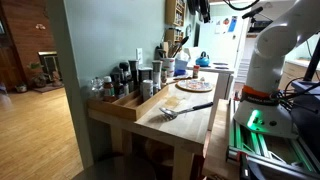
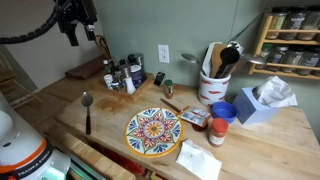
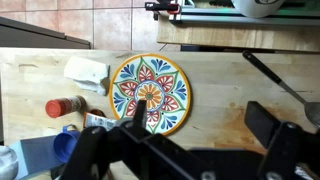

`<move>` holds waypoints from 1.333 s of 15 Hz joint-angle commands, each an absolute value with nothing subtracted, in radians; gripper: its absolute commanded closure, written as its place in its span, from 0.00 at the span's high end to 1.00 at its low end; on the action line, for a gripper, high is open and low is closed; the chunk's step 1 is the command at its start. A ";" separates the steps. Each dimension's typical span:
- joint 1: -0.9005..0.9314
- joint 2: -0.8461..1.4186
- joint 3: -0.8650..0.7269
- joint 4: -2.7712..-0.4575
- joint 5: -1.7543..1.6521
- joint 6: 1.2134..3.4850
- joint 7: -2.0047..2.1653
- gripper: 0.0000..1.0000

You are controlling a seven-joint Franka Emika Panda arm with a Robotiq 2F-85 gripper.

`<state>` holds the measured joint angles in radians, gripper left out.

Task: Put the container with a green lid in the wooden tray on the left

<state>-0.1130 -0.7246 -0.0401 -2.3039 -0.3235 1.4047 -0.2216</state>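
A small container with a green lid stands on the wooden table behind the painted plate. The long wooden tray lies at the table's far left and holds several spice bottles. It also shows in an exterior view. My gripper hangs high above the tray end of the table. In the wrist view the gripper is open and empty, over bare wood beside the plate. The green-lidded container is out of the wrist view.
A metal spoon lies left of the plate. A red-lidded jar, blue cup, napkin, tissue box and utensil crock stand at the right. A wall spice rack hangs above.
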 commanded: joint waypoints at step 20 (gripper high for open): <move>-0.083 -0.573 -0.138 -2.259 -0.232 1.692 -0.116 1.00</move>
